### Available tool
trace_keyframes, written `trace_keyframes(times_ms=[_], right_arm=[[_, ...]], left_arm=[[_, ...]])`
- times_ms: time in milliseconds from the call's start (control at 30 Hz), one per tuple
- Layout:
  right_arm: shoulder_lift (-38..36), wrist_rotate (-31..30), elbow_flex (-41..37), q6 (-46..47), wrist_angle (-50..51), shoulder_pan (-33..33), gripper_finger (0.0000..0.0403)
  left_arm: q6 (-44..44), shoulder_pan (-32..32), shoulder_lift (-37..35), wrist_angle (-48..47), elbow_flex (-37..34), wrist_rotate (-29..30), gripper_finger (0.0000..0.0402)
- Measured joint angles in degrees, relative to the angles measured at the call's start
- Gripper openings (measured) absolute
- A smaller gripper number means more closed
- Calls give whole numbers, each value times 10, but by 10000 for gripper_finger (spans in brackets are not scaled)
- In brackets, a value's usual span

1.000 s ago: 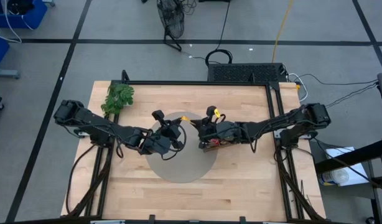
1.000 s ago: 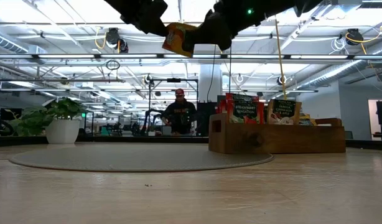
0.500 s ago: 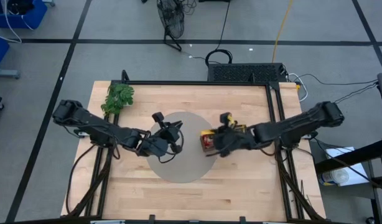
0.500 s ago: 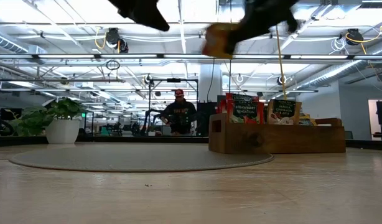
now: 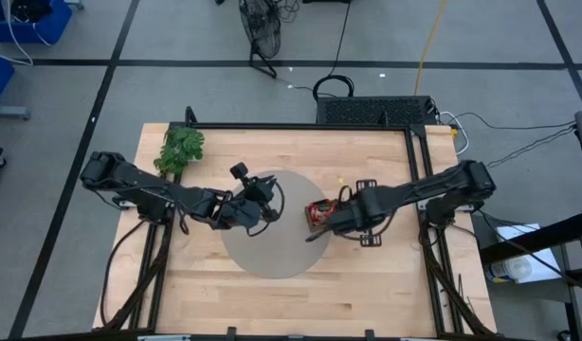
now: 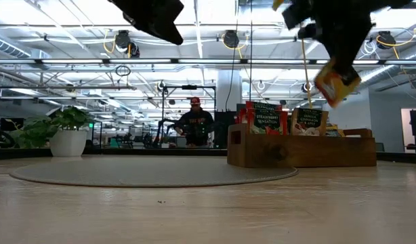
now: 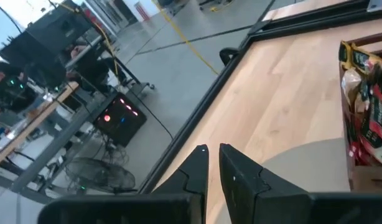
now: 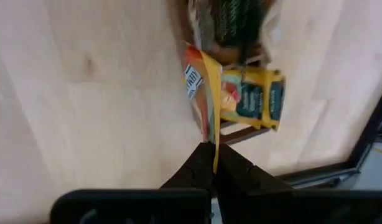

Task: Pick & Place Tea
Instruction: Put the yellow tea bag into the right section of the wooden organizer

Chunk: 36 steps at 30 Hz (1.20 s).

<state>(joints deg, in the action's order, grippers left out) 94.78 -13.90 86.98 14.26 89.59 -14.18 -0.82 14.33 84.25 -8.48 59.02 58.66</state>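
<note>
While our right gripper (image 8: 211, 148) pinches an orange-yellow sachet (image 8: 206, 102) edge-on just above the wooden tray (image 6: 299, 150), we should lower it straight into a free compartment; our left gripper (image 7: 214, 163) waits nearly closed, empty.

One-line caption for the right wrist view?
Right tool pinches an orange-yellow tea sachet edge-on above the wooden tray.

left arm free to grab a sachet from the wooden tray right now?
Probably not cleanly. The left gripper hangs nearly closed above the round mat, beside the wooden tray, but the right gripper, shut on an orange-yellow sachet, is directly over the tray.
</note>
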Motion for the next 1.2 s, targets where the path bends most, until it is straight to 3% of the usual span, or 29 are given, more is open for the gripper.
trace_keyframes(times_ms=[500,767,1200], right_arm=[[48,-17,-105,-44,4,43,0],[48,-73,-108,-60,4,65,0],[107,-54,-117,-100,-18,66,0]], left_arm=[[49,-17,0,-50,0,-13,47],[51,-17,0,-50,0,-14,47],[65,-24,0,-57,0,-18,47]])
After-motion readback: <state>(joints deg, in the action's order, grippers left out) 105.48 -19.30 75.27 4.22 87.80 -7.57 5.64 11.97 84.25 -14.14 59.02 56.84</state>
